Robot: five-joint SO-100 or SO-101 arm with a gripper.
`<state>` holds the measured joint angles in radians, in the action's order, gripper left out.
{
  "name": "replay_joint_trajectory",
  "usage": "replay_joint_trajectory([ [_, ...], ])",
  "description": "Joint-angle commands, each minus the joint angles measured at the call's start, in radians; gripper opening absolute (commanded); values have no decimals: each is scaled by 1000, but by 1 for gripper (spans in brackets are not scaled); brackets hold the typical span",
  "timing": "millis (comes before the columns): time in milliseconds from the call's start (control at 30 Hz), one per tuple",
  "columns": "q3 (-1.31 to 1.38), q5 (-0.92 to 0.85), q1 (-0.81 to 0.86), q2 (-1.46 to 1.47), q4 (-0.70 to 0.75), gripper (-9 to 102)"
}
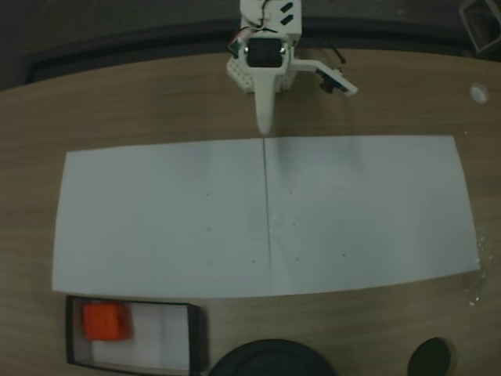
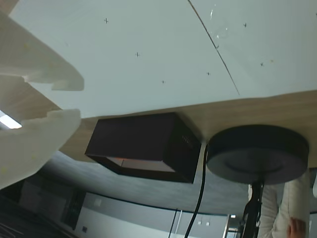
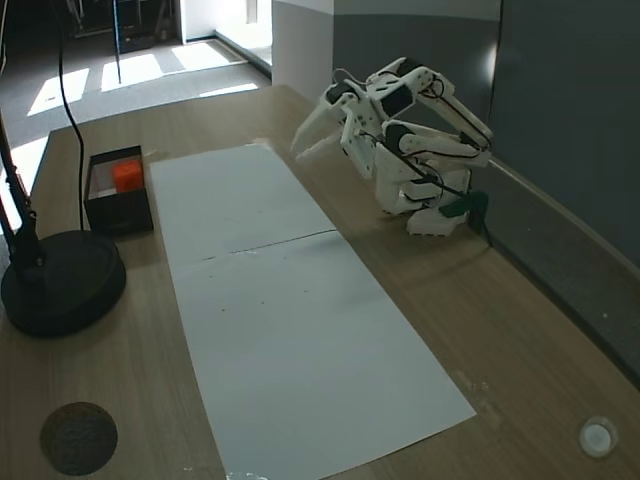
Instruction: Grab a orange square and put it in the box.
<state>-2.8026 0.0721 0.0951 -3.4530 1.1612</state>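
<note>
1. A wood-grain tabletop (image 1: 156, 110) carries two white paper sheets (image 1: 164, 219) laid edge to edge.
2. In a fixed view, a round black lamp base (image 3: 62, 282) stands left of the sheets, its thin pole rising upward.
3. A dark round coaster (image 3: 78, 437) lies near it.
4. A small white disc (image 3: 597, 436) sits at the near right corner.

Count, fixed views:
- orange square (image 1: 105, 321): 1, inside box
- box (image 1: 196, 337): 1
- paper sheets (image 1: 164, 215): 2, laid edge to edge on table (image 1: 156, 102)
- robot arm (image 3: 410, 150): 1, with 1 gripper (image 3: 312, 135)
- round black lamp base (image 3: 60, 280): 1
- small dark disc (image 3: 78, 437): 1
- small white cap (image 3: 597, 436): 1
- printed cross marks on paper, wrist view: at least 6
</note>
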Motion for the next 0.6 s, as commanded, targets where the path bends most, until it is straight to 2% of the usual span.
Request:
replay_joint_trajectory([
  [0, -55, -2, 2, -26, -12, 0],
  [233, -224, -2, -8, -26, 31, 0],
  [433, -199, -2, -12, -26, 129, 0],
  [567, -199, 8, -2, -25, 130, 0],
])
